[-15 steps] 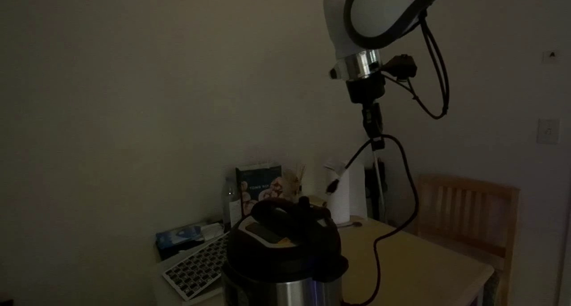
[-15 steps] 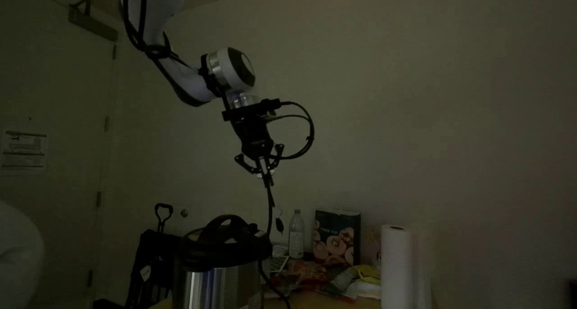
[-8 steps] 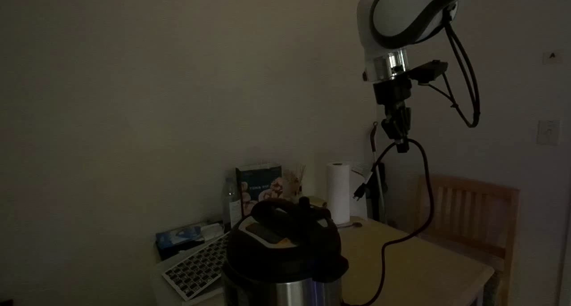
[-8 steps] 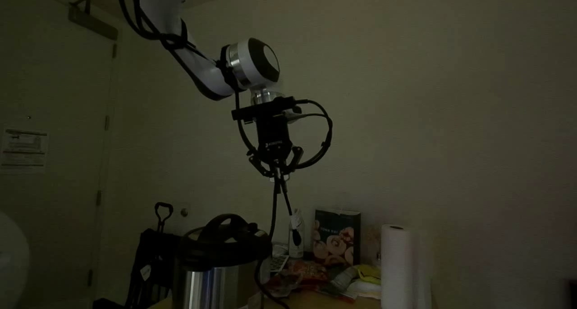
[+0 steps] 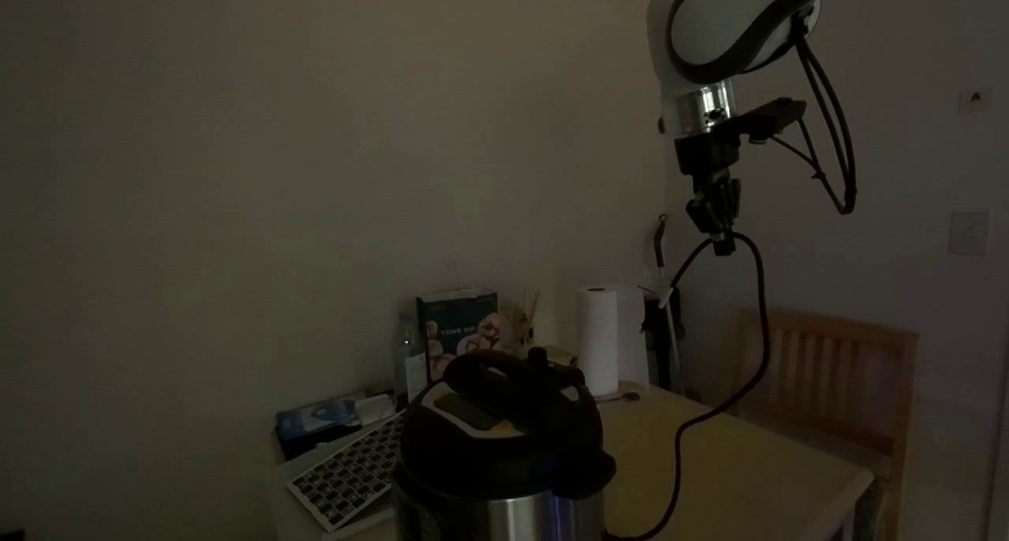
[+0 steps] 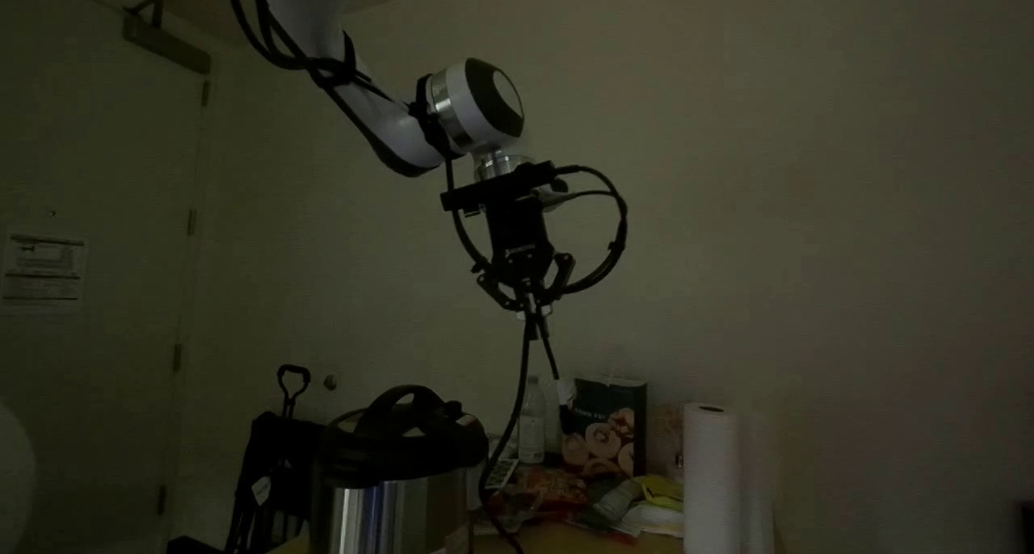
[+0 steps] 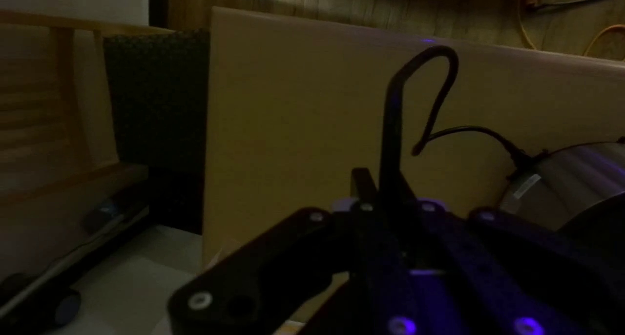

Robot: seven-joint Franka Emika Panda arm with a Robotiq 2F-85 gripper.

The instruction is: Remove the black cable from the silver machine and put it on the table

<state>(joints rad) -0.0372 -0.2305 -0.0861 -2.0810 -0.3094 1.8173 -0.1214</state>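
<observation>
At one-thirty from the silver machine point(image 5: 504, 462) in both exterior views, hand point(image 5: 724, 245) is drifting farther off, pinching the black cable point(image 7: 392, 115) over the worktop point(image 5: 741, 466); connector point(image 7: 521, 159) is still looking attached, so removal is apparently pending.

I read "A" on the small wall plate point(image 5: 976, 99), "ONG SUI" on the dark box point(image 5: 457, 333), its initial letter uncertain to me, print on the sheet point(image 6: 44, 269) on the door point(image 6: 121, 158) illegible, pale label point(image 7: 526, 186) on the silver machine point(image 7: 581, 176) too blurred.

cable point(image 7: 392, 120): blk | machine point(image 6: 404, 509): slvr | lid point(image 5: 481, 464): blk | tbl point(image 7: 293, 125): tan | towel roll point(image 6: 711, 481): wht
</observation>
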